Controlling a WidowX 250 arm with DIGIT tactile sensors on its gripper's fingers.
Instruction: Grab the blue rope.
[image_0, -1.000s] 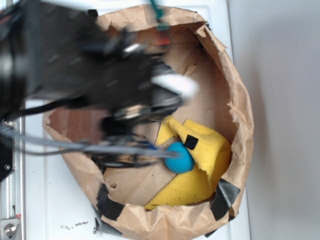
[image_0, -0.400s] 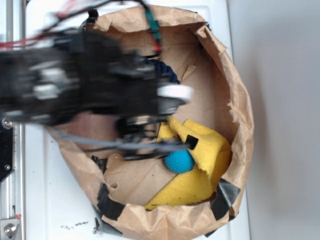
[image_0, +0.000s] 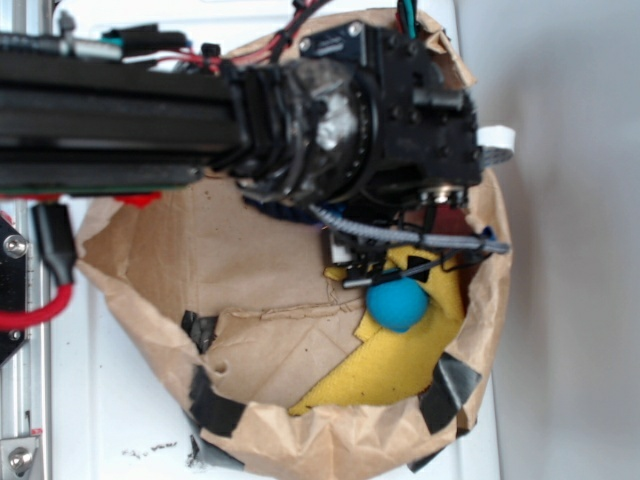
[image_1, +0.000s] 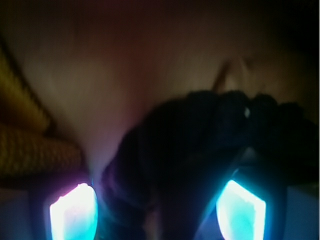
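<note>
In the wrist view the blue rope (image_1: 200, 145) is a dark twisted mass lying on the brown paper, close under the camera. My gripper (image_1: 157, 207) is open, and part of the rope lies between its two glowing fingertips (image_1: 74, 210). The jaws stand wide apart on either side of it, and whether they touch it cannot be told. In the exterior view the black arm covers the upper part of the bag. Only a dark blue sliver of the rope (image_0: 298, 213) shows under the arm's edge, and the fingers are hidden.
The paper bag (image_0: 150, 330) has crumpled raised walls patched with black tape (image_0: 215, 405). A teal-blue ball (image_0: 398, 303) rests on a yellow cloth (image_0: 400, 365) just below the arm. Yellow cloth (image_1: 25, 145) also shows at the left of the wrist view.
The arm has swung right and towards the top of the bag, and now covers the rope. The ball and the cloth's upper edge now sit a little further right.
</note>
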